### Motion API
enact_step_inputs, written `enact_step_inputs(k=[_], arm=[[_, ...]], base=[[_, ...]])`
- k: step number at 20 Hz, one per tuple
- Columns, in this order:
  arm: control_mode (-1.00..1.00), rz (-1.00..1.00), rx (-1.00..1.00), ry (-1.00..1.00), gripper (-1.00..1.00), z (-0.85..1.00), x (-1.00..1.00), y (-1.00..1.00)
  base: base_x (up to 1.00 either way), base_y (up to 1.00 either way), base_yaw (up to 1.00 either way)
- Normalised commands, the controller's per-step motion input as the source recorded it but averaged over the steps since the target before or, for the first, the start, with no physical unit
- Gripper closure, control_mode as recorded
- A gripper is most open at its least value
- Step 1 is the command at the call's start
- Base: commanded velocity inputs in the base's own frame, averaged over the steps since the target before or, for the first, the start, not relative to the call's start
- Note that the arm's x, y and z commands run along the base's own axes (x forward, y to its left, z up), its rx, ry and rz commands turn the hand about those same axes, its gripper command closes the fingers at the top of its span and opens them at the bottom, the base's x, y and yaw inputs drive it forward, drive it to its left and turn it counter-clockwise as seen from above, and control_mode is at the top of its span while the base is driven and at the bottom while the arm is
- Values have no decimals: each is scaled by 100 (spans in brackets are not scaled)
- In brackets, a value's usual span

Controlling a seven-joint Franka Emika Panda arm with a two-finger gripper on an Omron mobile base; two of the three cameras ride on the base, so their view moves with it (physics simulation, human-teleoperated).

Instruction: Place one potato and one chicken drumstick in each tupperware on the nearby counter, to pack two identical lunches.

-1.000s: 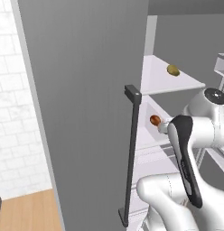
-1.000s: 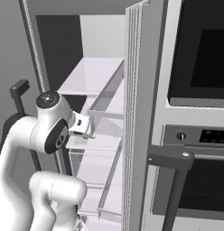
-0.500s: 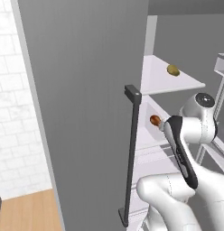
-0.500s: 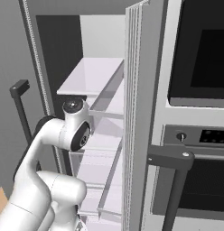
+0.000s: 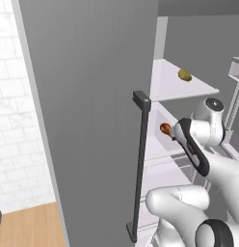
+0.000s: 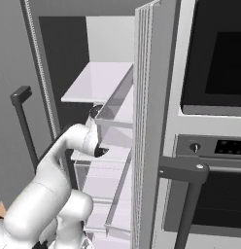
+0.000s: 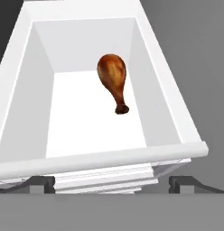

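No writing or brand marks are legible anywhere. The arm reaches into the open fridge, elbow bent, with the pincer (image 7: 112,184) spread wide and empty, pointed into a white drawer (image 7: 177,122). A chicken drumstick (image 7: 113,80) lies there, bone tip toward the camera. A potato (image 5: 184,75) sits on the upper shelf (image 5: 172,89).

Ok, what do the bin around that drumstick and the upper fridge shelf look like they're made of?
The bin looks like matte white plastic: opaque, evenly coloured walls with a rounded front lip. The upper shelf reads as pale, smooth glass or plastic, thin-edged and slightly glossy; which one is unclear. The chicken drumstick looks glossy brown, like roasted skin.
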Motion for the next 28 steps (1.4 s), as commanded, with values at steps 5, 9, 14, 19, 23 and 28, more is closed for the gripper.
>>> enact_step_inputs(k=[5, 9, 14, 19, 23, 28], arm=[[-100, 0, 0, 0, -100, -42, 64, -13], [-100, 0, 0, 0, -100, -31, 53, -5], [-100, 0, 0, 0, -100, -38, 45, -4], [-100, 0, 0, 0, -100, -29, 38, -9], [-100, 0, 0, 0, -100, -30, 36, -1], [-100, 3, 0, 1, -100, -25, 42, -1]], base=[[0, 0, 0], [0, 0, 0], [0, 0, 0], [0, 0, 0], [0, 0, 0], [0, 0, 0]])
